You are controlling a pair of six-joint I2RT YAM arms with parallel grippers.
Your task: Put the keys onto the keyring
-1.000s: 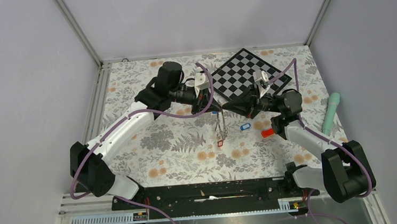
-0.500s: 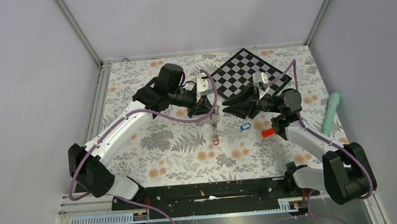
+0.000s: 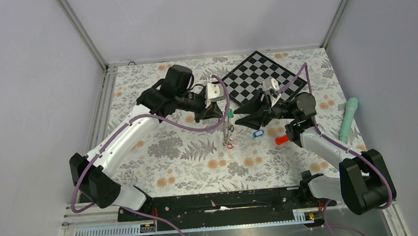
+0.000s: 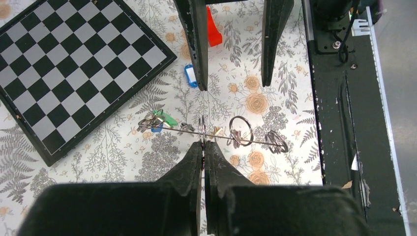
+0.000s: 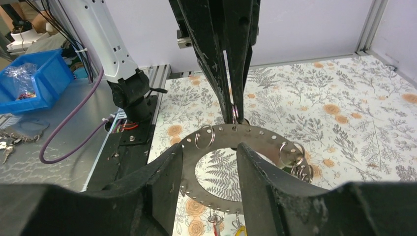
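The keyring [image 5: 255,135], a flat grey ring dotted with small holes and split rings, hangs above the table from my left gripper [image 4: 203,143], which is shut on its rim. It shows edge-on in the left wrist view [image 4: 221,135]. Keys hang from it, with a green tag [image 3: 231,114], a red tag [image 5: 215,222] and a yellow tag [image 5: 239,228]. My right gripper [image 5: 210,147] is open, its fingers on either side of the ring's hole and gripping nothing. A blue-tagged key [image 3: 258,132] lies loose on the table.
A chequered board [image 3: 257,77] lies at the back behind both grippers. On the table right of the blue key sits a red block [image 3: 281,140]. A teal cylinder [image 3: 349,118] lies near the right edge. The black base rail [image 4: 339,123] runs along the near side.
My right gripper has opened and let go of the keyring, staying almost in place. The left gripper still holds the ring, which has swung a little with its hanging keys.
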